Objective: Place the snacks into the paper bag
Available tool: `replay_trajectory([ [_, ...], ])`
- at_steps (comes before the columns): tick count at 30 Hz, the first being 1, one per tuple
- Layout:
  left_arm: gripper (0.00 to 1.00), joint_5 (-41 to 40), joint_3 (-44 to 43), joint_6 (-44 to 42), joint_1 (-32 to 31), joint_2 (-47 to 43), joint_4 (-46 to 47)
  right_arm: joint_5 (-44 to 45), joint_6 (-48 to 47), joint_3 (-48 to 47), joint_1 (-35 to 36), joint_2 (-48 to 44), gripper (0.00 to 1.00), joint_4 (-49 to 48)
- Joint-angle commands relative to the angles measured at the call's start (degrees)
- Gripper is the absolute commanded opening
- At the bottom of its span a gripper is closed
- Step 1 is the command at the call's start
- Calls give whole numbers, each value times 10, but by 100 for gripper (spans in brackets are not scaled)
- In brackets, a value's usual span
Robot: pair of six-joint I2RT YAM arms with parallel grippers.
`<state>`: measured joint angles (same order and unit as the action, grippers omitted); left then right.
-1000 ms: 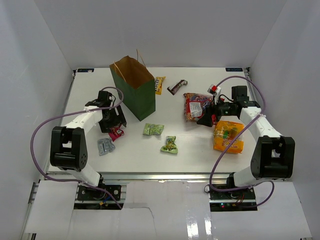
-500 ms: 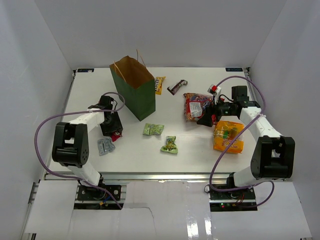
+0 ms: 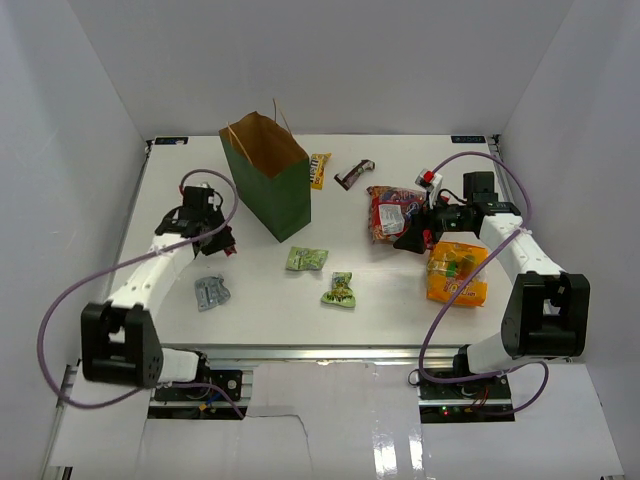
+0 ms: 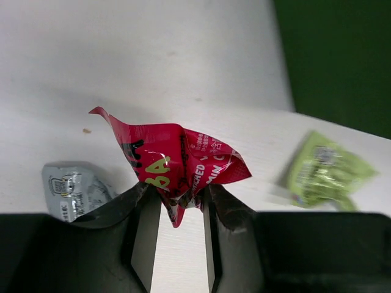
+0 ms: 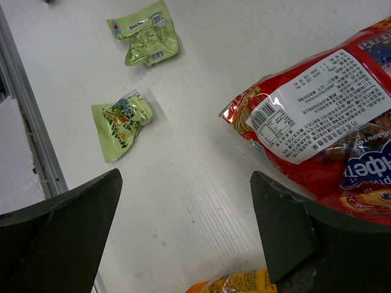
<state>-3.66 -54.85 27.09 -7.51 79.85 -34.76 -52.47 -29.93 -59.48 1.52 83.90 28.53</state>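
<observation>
Grey packet (image 3: 211,292), two green packets (image 3: 307,258) and large orange bag (image 3: 457,273), nearest, all forward of paper bag (image 3: 270,190). Left gripper (image 4: 180,198), left of the bag, clenched on pink packet (image 4: 183,162). Right gripper (image 5: 186,177), well right of the bag, spread wide beside large red bag (image 5: 317,134). Yellow packet (image 3: 319,170) and brown bar (image 3: 354,175), farthest, just right of the bag.

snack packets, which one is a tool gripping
The crumpled pink packet, pinched in the left tool; all the other packets lie loose on the table.

White table (image 3: 260,290) carries the paper bag (image 3: 275,195) (standing upright), red bag (image 3: 393,212), orange bag (image 3: 458,273), two green packets (image 3: 306,258)
</observation>
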Motion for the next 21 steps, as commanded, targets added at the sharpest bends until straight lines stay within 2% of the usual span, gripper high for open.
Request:
replay_trajectory([
  [1, 13, 22, 5, 21, -28, -142, 38, -9, 6, -16, 1, -2, 91, -4],
  [5, 12, 30, -2, 63, -85, -240, 72, -10, 7, -20, 1, 0, 91, -4],
  [9, 11, 66, -65, 75, -130, -237, 81, -5, 6, -25, 1, 7, 91, -6],
  [12, 11, 69, -154, 61, -159, -183, 84, -4, 4, -29, 1, 8, 91, -5],
  [17, 13, 73, -309, 9, -169, -64, 80, -5, 1, -30, 0, 7, 91, -2],
  [21, 15, 21, -450, -40, -169, 49, 27, -5, -7, -29, 0, 2, 91, 6],
])
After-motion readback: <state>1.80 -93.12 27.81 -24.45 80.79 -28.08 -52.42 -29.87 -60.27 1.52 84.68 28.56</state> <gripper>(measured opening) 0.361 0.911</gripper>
